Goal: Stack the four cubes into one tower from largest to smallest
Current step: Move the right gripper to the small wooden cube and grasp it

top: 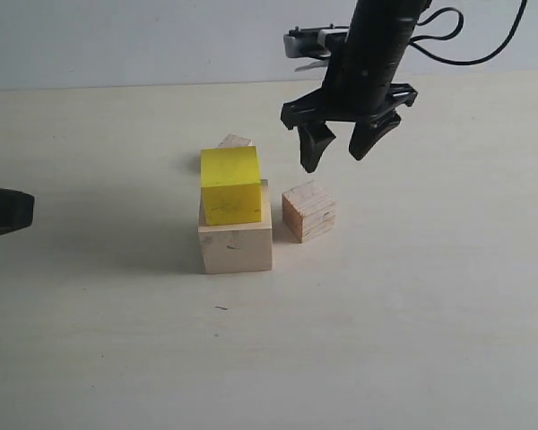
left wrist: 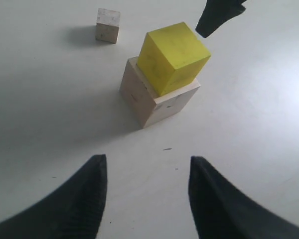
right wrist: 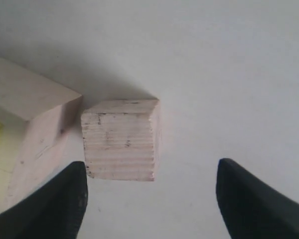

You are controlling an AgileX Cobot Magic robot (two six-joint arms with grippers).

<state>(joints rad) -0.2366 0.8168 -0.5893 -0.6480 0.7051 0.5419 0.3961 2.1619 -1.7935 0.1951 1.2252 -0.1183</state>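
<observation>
The bright yellow cube [top: 229, 185] sits on the largest pale wood cube [top: 236, 246] in the middle of the table, turned slightly off its base. Just right of them the grained wood cube [top: 308, 211] stands on the table. The smallest pale cube [top: 235, 141] peeks out behind the yellow one. My right gripper [top: 339, 146] hangs open above and behind the grained cube [right wrist: 120, 139], holding nothing. My left gripper [left wrist: 147, 174] is open and empty, well short of the stack [left wrist: 164, 79]; in the exterior view only its dark tip [top: 4, 211] shows at the left edge.
The pale tabletop [top: 412, 313] spreads bare around the cubes, with a light wall [top: 117, 36] behind it. Black cables [top: 466, 45] loop from the right arm at the top right.
</observation>
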